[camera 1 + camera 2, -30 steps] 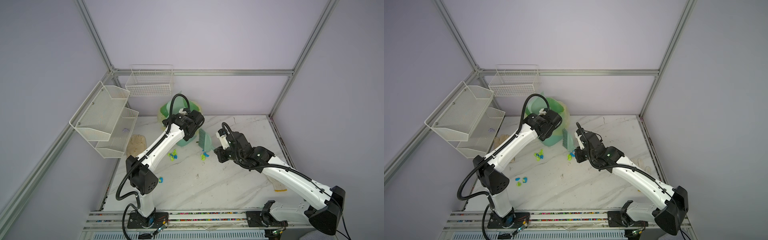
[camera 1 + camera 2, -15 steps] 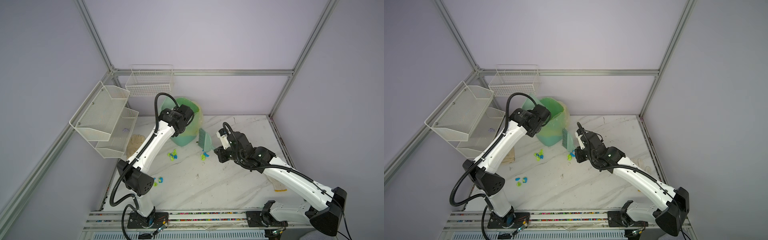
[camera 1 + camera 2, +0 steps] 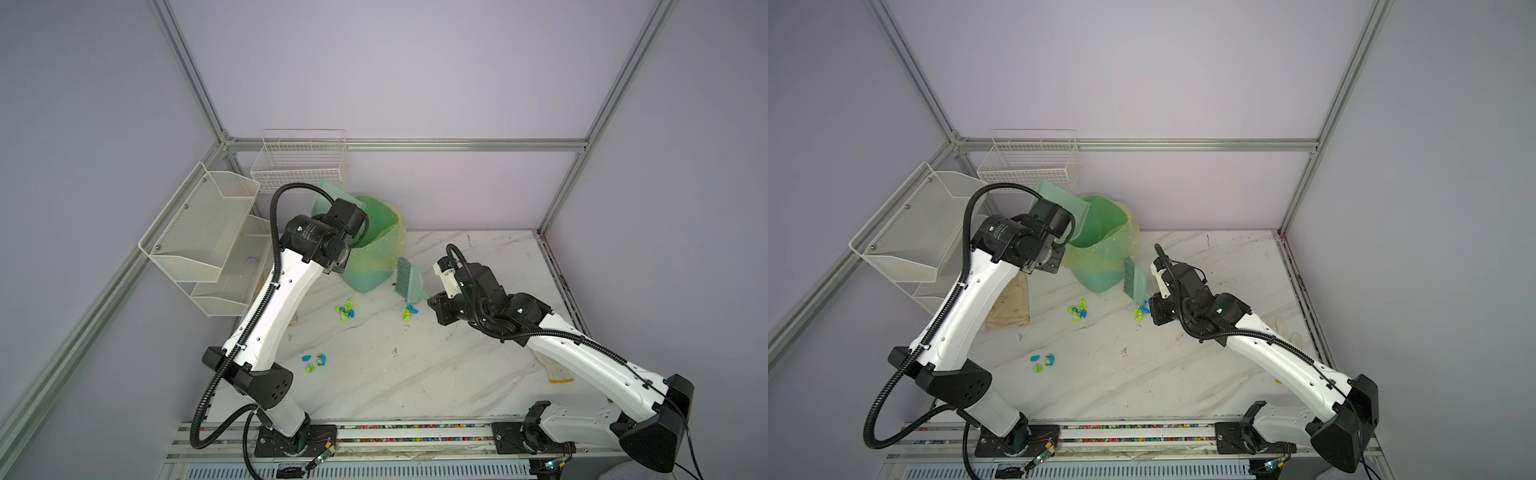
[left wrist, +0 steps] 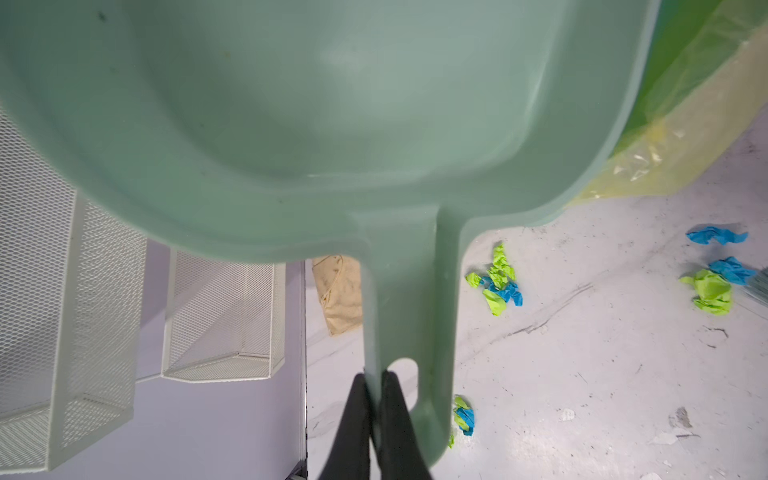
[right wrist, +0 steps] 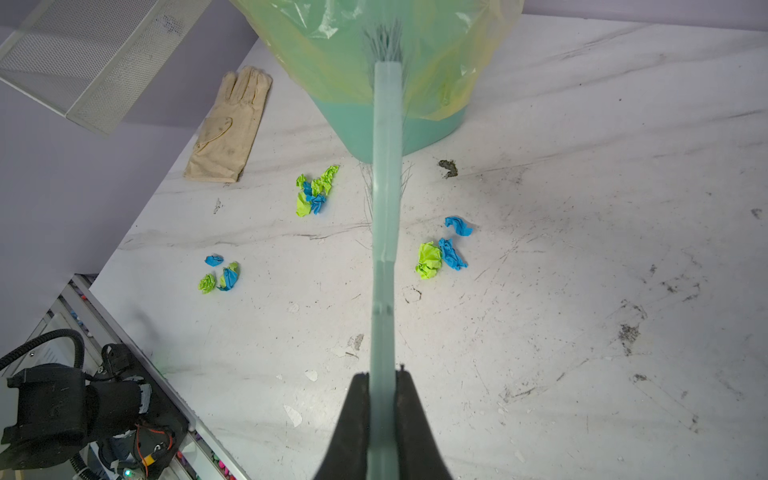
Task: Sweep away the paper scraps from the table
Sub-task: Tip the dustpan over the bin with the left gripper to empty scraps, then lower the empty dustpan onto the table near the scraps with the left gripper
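Far left of the left pincer (image 4: pixel 375 399), white mesh shelves (image 3: pixel 203 232) hang on the wall; a soiled cream glove (image 5: pixel 228 129) lies flat down on the counter (image 5: pixel 582 249), left of that pincer; the left pincer is clenched on the handle of a pale green dustpan (image 4: pixel 291 124), black fingers (image 4: pixel 353 424) pinching its edge beside the hanging hole; ahead of it the scoop is held high, just beside the rim of a green bin (image 3: pixel 374 266) with a yellowish liner; the paper scraps (image 3: pixel 345 309), blue and lime wads, lie on the counter in three small clusters between the pincers, none touched by either; the nearest cluster sits just left of the right pincer (image 5: pixel 384 399), beside a pale green brush (image 5: pixel 386 166); the right pincer grasps the brush handle, the bristles ahead of it near the bin's base.
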Robot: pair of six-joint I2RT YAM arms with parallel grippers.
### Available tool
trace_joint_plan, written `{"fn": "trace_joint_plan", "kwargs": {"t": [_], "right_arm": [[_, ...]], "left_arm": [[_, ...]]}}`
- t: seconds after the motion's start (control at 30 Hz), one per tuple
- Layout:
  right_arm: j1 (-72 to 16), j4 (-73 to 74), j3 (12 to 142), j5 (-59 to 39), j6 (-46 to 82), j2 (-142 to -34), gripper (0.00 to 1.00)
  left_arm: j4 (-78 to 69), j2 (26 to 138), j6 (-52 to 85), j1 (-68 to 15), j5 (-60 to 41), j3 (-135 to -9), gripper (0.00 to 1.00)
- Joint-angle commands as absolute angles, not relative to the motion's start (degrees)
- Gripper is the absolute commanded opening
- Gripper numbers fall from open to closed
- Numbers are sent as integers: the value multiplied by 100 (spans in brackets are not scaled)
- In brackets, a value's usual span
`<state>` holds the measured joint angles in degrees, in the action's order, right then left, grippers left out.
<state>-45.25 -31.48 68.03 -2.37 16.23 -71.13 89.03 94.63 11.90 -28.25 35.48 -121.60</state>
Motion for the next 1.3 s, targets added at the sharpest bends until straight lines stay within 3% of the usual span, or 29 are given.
{"fn": "trace_joint_plan", "kwargs": {"t": [0.0,0.57,1.27], "right_arm": [[-4484,-3041,7044,-194,1692,-7022,0],[-4403,-3173,7284,201,1392,-7002,0],[-4025,-3940,7649,1002,446,-7691,0]], "left_arm": [[8886,9055,1432,-2798,3080,-12203,0],[8939,8309,1588,-2890,1577,-11225,0],[8272,7113,2332,-3373,383,-8813,0]]}}
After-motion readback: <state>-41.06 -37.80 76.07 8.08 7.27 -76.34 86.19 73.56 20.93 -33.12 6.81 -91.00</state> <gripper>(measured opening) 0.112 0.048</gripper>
